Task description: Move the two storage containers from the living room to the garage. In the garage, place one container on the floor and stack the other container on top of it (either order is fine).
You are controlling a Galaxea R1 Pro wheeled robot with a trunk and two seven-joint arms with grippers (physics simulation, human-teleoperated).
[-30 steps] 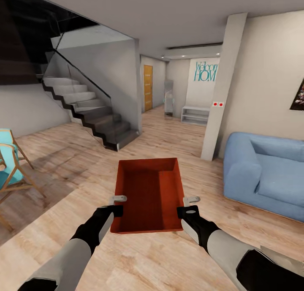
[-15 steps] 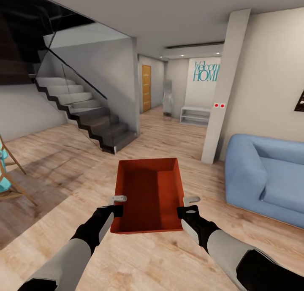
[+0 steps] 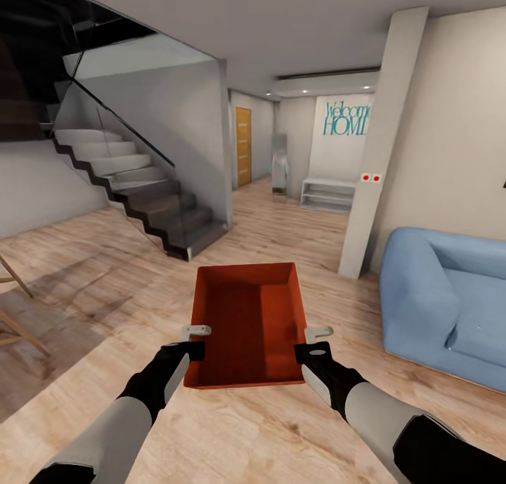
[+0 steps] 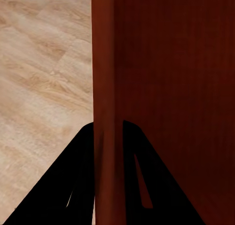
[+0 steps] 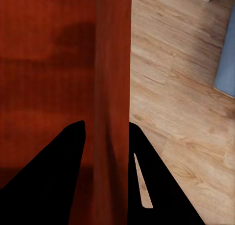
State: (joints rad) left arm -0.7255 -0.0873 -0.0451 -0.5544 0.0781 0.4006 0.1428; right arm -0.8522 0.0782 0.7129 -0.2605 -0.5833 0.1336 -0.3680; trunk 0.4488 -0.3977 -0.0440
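One orange-red storage container (image 3: pixel 247 322) hangs in front of me above the light wood-plank floor of the living room, held level between both arms. My left gripper (image 3: pixel 196 336) is shut on its left wall (image 4: pixel 104 88), with a finger on each side of the rim. The right wall (image 5: pixel 113 83) sits in the same way in my right gripper (image 3: pixel 316 338), also shut. The bin is empty inside.
A blue sofa (image 3: pixel 450 305) stands to the right. A pale pillar (image 3: pixel 379 147) rises just ahead of it. A dark staircase with a glass rail (image 3: pixel 151 196) climbs at the left. Between them a hallway runs to a wooden door (image 3: pixel 243 147) and a white shelf (image 3: pixel 327 192).
The whole view has shifted: the stairs and chair slid left, the sofa and pillar slid right and closer. The container stays fixed between both grippers.
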